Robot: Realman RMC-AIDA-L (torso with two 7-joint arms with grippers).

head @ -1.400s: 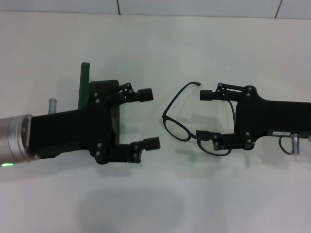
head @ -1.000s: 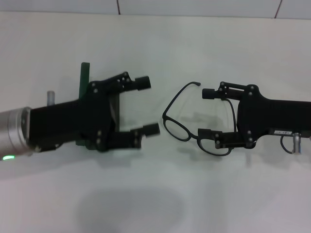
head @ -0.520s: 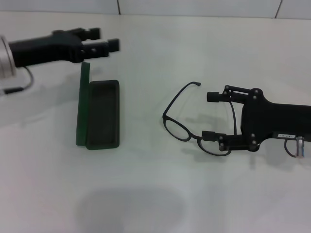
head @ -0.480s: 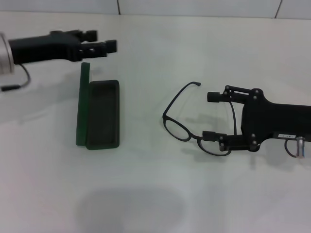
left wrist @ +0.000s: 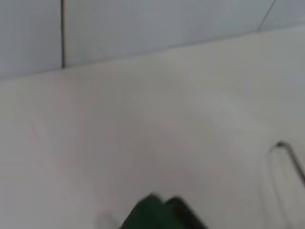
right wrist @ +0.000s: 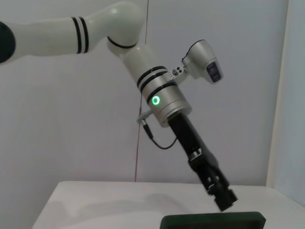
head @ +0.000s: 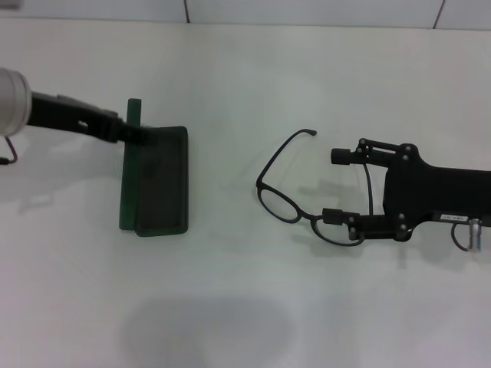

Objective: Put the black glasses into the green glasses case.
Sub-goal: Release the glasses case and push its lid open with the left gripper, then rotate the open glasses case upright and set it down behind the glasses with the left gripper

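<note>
Head view: right gripper spread wide above black glasses; left gripper unreadable.

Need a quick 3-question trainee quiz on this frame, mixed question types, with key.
1. True or false: the thin black-framed glasses already lie inside the dark green hinged glasses case.
2. Which gripper is above the glasses? A) left gripper B) right gripper C) neither
3. Fill in: the case's lid stands ____, showing the dark lining.

Key:
1. False. The glasses rest on the white table, apart from the case.
2. B. Its open fingers hover above the glasses; the left gripper is at the case's far end.
3. open
</note>
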